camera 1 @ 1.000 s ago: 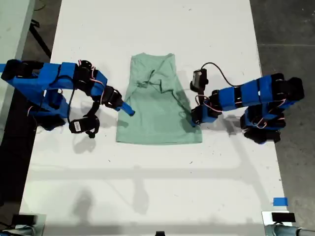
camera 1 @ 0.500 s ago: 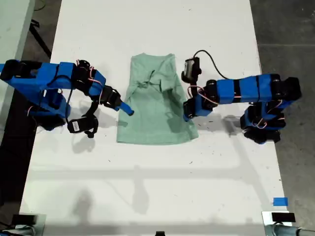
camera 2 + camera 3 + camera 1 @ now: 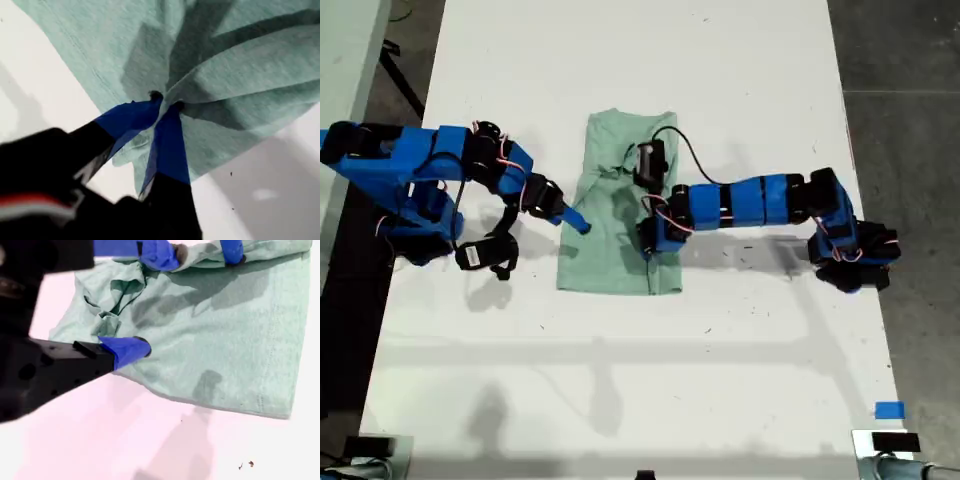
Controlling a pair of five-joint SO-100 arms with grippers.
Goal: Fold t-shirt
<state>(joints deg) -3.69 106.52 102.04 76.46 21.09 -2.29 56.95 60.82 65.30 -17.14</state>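
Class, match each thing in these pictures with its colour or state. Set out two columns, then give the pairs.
1. t-shirt
2. table
3. my first claw
4. my second claw

A. white
B. open, at the cloth's edge
C. pale green
D. shut on a fold of cloth

Pairs: 1-C, 2-A, 3-D, 4-B

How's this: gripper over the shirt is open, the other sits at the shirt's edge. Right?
No. My first gripper is shut on the shirt, pinching a fold; the first wrist view shows it. My second gripper does sit at the shirt's edge.
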